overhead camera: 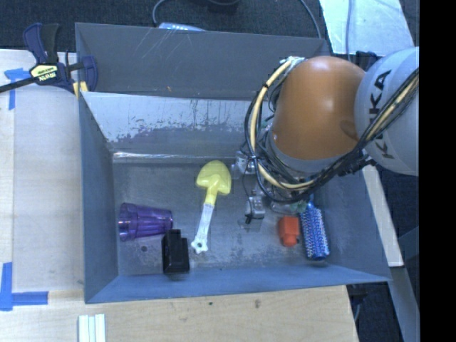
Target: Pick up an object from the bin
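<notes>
The gripper (252, 216), beneath the arm's orange dome cover (317, 109), hangs low over bare floor in the right half of the grey metal bin (100, 191). We cannot tell how far it is open, nor whether it holds anything. Just to its right lies a small orange lump (288, 231), with a blue bristled brush (313, 232) beside that. To the gripper's left lies a white-handled scoop with a yellow head (207, 205). Farther left we see a purple translucent cup (144, 221) on its side and a black block (175, 253).

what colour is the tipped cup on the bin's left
Translucent purple cup, in the camera view.
</notes>
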Robot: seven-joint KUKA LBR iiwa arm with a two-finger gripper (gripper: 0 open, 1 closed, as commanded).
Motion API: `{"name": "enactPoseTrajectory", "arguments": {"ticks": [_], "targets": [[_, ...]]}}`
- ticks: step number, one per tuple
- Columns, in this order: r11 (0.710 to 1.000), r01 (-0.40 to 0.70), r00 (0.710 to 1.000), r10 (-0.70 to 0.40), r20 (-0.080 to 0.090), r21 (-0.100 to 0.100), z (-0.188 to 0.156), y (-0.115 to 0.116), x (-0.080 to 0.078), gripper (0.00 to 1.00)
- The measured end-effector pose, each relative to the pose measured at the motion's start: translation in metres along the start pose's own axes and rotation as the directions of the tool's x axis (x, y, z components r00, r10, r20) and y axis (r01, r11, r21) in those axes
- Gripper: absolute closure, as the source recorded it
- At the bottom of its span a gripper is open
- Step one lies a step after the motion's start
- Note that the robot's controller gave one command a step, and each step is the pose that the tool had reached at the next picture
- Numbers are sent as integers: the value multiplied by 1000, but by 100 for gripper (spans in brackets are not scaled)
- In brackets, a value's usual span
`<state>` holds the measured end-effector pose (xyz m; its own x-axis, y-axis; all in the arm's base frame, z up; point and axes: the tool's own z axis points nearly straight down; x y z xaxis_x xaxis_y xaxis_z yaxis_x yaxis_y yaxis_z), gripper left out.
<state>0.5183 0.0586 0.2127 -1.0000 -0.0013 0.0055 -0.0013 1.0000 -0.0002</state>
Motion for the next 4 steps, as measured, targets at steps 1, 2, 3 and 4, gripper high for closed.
{"name": "enactPoseTrajectory", "arguments": {"ticks": [1, 2, 3, 4], "targets": [[1000, -1, 1000, 1, 9, -1, -5, 0, -2, 0], [999, -46, 999, 46, 11, -2, 8, -1, -10, 0], [1000, -24, 1000, 24, 10, -1, 37, 16, -48, 0], [967, 255, 967, -255, 16, 2, 64, 14, -86, 0]]}}
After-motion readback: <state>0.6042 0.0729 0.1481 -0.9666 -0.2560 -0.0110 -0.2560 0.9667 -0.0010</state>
